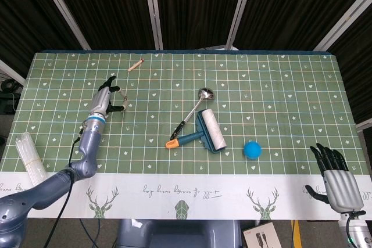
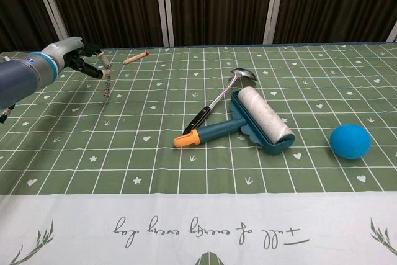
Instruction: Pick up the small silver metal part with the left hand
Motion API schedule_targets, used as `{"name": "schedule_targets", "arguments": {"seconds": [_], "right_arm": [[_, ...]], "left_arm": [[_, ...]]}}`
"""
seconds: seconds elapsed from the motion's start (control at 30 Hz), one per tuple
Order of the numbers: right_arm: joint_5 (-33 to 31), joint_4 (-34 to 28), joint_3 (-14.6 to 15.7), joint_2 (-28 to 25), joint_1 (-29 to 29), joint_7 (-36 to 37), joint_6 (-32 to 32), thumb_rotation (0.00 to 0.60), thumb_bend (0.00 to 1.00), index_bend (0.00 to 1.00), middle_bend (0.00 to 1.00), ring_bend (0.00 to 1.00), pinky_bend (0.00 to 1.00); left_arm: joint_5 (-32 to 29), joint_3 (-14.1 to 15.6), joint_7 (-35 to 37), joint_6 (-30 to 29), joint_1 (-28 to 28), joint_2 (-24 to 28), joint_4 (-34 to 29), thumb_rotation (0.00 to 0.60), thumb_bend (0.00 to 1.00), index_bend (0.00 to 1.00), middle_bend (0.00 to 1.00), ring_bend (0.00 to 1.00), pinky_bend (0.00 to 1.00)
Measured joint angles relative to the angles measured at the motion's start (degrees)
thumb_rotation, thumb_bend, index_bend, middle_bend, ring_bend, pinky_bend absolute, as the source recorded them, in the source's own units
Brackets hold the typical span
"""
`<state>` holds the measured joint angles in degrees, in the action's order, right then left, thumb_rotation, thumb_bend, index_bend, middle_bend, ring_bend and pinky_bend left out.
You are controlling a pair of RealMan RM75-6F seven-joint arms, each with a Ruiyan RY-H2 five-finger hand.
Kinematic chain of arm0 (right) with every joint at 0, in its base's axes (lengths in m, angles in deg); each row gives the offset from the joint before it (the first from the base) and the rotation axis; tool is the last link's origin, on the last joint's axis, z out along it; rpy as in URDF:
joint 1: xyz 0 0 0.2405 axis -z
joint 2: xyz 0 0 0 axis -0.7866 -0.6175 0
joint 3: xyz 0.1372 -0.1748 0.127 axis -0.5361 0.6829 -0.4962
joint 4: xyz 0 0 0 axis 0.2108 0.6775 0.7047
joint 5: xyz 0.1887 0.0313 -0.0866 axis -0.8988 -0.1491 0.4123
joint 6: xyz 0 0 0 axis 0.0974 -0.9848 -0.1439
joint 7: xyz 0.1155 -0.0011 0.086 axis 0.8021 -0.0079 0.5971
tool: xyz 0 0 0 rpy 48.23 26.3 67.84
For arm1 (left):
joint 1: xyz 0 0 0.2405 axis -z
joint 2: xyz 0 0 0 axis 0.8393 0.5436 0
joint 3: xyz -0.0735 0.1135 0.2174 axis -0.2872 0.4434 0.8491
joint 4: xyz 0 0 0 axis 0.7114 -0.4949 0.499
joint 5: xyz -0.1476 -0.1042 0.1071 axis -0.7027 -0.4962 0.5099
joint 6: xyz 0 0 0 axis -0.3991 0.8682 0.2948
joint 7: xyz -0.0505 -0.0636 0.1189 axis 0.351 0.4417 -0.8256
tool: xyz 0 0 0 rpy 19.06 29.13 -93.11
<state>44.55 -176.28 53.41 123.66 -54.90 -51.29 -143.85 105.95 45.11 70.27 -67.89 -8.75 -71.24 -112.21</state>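
The small silver metal part (image 1: 123,102) is a thin, short piece that dangles below the fingertips of my left hand (image 1: 106,98) over the left side of the green checked cloth. In the chest view the left hand (image 2: 75,53) holds the pale piece at the part's upper end, and the part (image 2: 107,85) hangs down toward the cloth. I cannot tell whether its lower tip touches the cloth. My right hand (image 1: 336,179) hovers off the table's near right corner with its fingers spread and nothing in it; the chest view does not show it.
A small wooden peg (image 1: 135,65) lies at the far edge behind the left hand. Mid-table lie a metal ladle (image 1: 196,107) and a teal lint roller (image 1: 210,131), with a blue ball (image 1: 252,150) to their right. A bundle of white sticks (image 1: 29,156) sits at the near left edge.
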Motion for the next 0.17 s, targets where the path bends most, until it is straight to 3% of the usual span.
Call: {"name": "schedule_targets", "arguments": {"seconds": [0.17], "right_arm": [[0.03,-0.07,-0.02,-0.01,0.1,-0.01,-0.25,0.6,0.11,0.0,0.0,0.0,0.0]], "left_arm": [[0.12,0.02,0.66,0.17,0.12,-0.26,0.62,0.6,0.45,0.57,0.0,0.0,0.0]]}}
